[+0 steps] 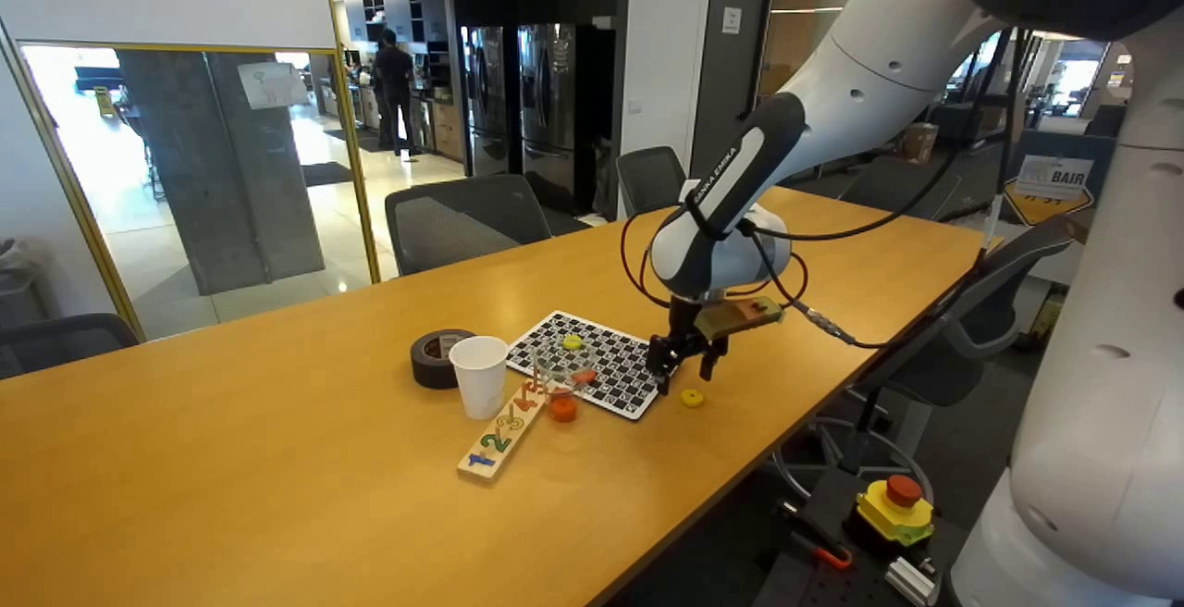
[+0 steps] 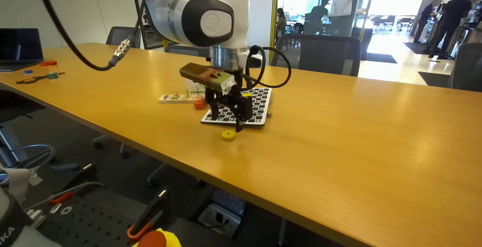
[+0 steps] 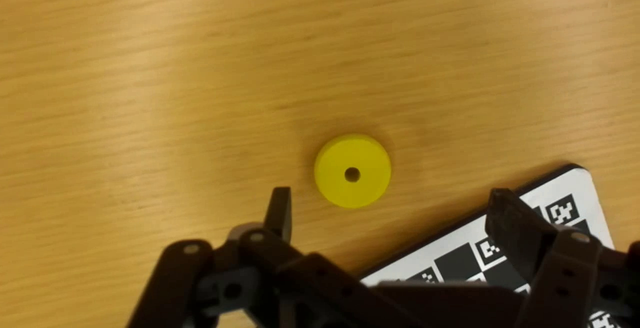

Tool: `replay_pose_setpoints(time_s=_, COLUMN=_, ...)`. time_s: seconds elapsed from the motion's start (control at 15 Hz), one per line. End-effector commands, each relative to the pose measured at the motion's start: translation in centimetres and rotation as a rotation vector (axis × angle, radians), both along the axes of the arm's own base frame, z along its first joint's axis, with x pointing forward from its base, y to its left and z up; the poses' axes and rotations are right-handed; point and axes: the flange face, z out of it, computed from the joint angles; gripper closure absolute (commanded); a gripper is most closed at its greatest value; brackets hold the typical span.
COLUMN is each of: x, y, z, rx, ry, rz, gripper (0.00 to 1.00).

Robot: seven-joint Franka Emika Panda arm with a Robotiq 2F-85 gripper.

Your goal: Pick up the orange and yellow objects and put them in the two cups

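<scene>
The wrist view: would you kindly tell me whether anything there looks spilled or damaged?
Nothing stands out: the yellow disc lies flat and looks undamaged on the wood-grain table, apart from the checkered marker board, with no spill visible.

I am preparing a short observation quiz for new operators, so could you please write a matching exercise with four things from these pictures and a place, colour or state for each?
Things
1. white cup
2. yellow disc in the wrist view
3. fingers
4. pale strip

Descriptions
A. spread apart, gripping nothing
B. marked with coloured numerals
C. standing upright, mouth upward
D. lying flat on the table, a hole in its middle

Right pairs: 1-C; 2-D; 3-A; 4-B
</scene>
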Motion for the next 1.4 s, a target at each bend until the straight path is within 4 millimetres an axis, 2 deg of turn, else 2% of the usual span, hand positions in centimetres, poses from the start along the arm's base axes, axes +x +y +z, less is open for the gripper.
replay_pose_setpoints(time_s=0.0, x=1.5, y=-1.0, z=-1.0, rx=0.010, ry=-0.011, rz=-0.006, gripper=0.00)
replay_pose_setpoints(time_s=0.6, x=0.8, y=-1.5, z=-1.3, rx=0.001, ry=0.020, rz=-0.021, gripper=0.00)
replay_pose_setpoints(time_s=1.07, x=-4.1, y=0.3, z=-1.6, rx=0.013, ry=0.056, rz=-0.018, gripper=0.00)
replay_pose_setpoints(time_s=1.33, x=-5.1, y=0.4, z=-1.2, rx=0.018, ry=0.039, rz=-0.030, gripper=0.00)
